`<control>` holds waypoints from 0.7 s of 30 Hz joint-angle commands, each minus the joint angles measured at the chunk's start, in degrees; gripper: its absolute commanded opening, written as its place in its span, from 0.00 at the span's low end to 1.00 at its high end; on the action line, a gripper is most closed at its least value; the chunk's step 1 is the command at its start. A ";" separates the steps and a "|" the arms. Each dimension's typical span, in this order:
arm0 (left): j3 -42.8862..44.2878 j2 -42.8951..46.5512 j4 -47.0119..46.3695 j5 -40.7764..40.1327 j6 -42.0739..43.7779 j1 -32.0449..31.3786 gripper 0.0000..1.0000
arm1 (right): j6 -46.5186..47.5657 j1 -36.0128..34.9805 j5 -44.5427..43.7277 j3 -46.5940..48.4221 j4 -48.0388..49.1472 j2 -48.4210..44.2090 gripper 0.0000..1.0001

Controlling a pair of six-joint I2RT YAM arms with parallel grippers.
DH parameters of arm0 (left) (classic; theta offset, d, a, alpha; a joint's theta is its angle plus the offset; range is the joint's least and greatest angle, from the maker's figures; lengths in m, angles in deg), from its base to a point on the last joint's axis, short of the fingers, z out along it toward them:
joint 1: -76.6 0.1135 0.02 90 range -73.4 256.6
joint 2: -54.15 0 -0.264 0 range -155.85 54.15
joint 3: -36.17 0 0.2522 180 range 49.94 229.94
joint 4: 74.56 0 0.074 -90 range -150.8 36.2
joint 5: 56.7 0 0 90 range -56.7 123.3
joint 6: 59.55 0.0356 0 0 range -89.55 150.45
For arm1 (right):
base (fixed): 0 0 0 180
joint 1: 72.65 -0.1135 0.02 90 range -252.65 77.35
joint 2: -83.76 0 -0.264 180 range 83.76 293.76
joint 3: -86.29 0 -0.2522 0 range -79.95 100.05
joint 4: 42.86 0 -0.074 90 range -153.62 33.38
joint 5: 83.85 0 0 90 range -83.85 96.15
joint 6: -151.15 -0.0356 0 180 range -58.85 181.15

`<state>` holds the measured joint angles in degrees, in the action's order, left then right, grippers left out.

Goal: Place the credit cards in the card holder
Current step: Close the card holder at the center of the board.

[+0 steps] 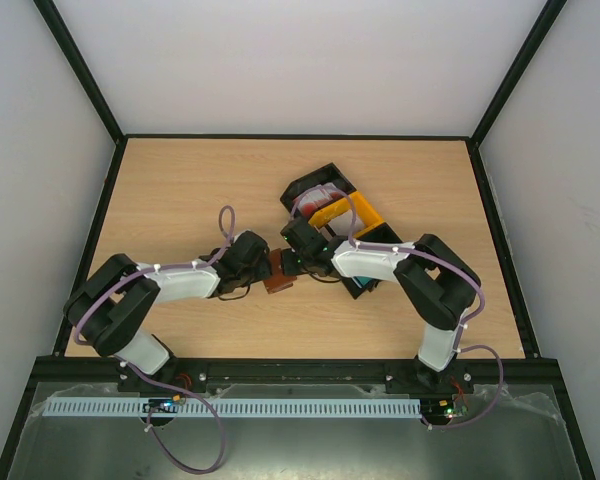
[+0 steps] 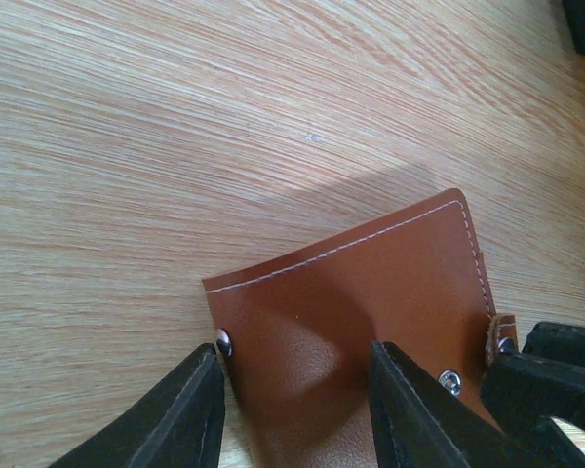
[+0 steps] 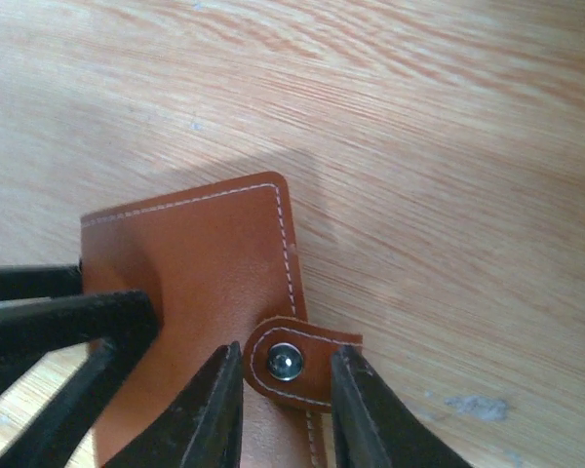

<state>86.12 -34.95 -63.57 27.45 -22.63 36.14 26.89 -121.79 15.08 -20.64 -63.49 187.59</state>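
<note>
The brown leather card holder (image 1: 277, 276) lies on the wooden table between both grippers. My left gripper (image 1: 261, 264) is open at its left side: in the left wrist view (image 2: 297, 366) one finger sits at the riveted edge and the other on the leather face (image 2: 370, 283). My right gripper (image 3: 288, 359) has its fingers open round the holder's snap tab (image 3: 297, 363), over the brown face (image 3: 205, 253). Red-and-white credit cards (image 1: 325, 196) and a teal card (image 1: 365, 284) lie in the bin tray, partly hidden by the right arm.
The black-and-yellow bin tray (image 1: 352, 207) stands just behind and right of the right gripper. Black frame rails run along the table's edges. Bare wood shows to the left and at the back.
</note>
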 commanded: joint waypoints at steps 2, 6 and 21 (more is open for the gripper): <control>-3.58 -1.98 9.29 5.19 -1.41 -0.31 0.44 | 1.62 -0.20 -3.21 1.08 -2.90 -1.51 0.35; -3.66 -1.74 9.27 5.23 -1.54 -0.27 0.45 | 2.15 -0.78 -5.52 2.02 -4.37 -1.36 0.40; -4.53 -0.08 8.93 5.90 -2.27 0.51 0.48 | 2.80 -4.04 -13.43 5.43 -9.24 0.89 0.51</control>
<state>85.05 -33.66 -64.20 30.40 -23.83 36.40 29.21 -125.57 5.49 -16.90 -69.79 187.66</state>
